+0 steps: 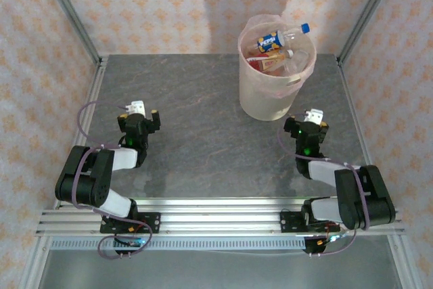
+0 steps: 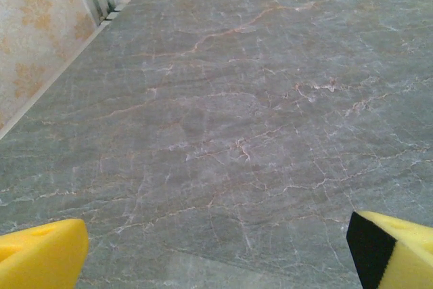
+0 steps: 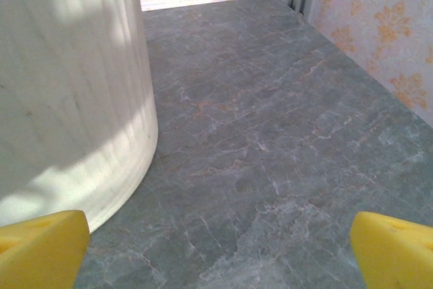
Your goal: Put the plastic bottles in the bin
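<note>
Found the bin (image 1: 267, 96) upright at one o'clock on the table (image 1: 203, 140), bottles (image 1: 281, 40) piled inside, one blue-capped neck poking past the rim. Noted the left gripper (image 1: 139, 109) at nine o'clock, fingers spread wide, empty. Noted the right gripper (image 1: 312, 116) at three o'clock, near the bin's base, fingers likewise apart.

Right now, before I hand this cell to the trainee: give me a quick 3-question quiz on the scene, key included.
1. True or false: the bin stands nearer the right gripper than the left gripper.
2. Pick one: the plastic bottles in view are A) held by the left gripper, B) inside the bin, C) held by the right gripper.
3. Fill in: both grippers' jaws stand ____.

Key: 1 true; 2 B; 3 open.
</note>
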### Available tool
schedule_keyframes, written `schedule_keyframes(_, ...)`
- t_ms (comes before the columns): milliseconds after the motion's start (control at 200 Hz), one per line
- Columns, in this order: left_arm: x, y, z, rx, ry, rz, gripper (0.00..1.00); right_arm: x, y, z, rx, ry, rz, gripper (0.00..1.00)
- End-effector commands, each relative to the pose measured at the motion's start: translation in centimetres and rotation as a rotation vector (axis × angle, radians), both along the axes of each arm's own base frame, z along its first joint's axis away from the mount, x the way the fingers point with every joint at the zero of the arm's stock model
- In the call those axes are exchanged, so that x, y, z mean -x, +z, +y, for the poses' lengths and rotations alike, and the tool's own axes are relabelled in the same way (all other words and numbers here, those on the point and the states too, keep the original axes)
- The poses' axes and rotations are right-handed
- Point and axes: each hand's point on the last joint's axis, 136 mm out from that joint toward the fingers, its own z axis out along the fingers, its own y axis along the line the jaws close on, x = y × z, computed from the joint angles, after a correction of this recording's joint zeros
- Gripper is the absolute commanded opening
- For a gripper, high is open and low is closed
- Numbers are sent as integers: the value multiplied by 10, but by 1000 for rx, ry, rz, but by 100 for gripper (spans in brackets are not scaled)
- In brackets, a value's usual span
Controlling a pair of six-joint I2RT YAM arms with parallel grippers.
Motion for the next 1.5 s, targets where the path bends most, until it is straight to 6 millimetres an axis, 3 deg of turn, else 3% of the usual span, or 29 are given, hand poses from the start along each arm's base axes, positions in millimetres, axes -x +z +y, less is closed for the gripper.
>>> schedule_keyframes(0, -3, 2, -1, 14, -2, -2, 100, -15, 12, 4, 12, 28, -42, 99)
schedule_keyframes(165, -3, 2, 0, 14, -2, -4, 100, -26, -1, 5, 24, 37, -5, 99)
schedule_keyframes(455, -3, 2, 0, 14, -2, -3, 100, -36, -21, -9, -58, 16, 51, 99)
schedule_keyframes(1496, -3, 2, 0, 13, -2, -3, 100, -36, -21, -11, -77, 25, 47, 99)
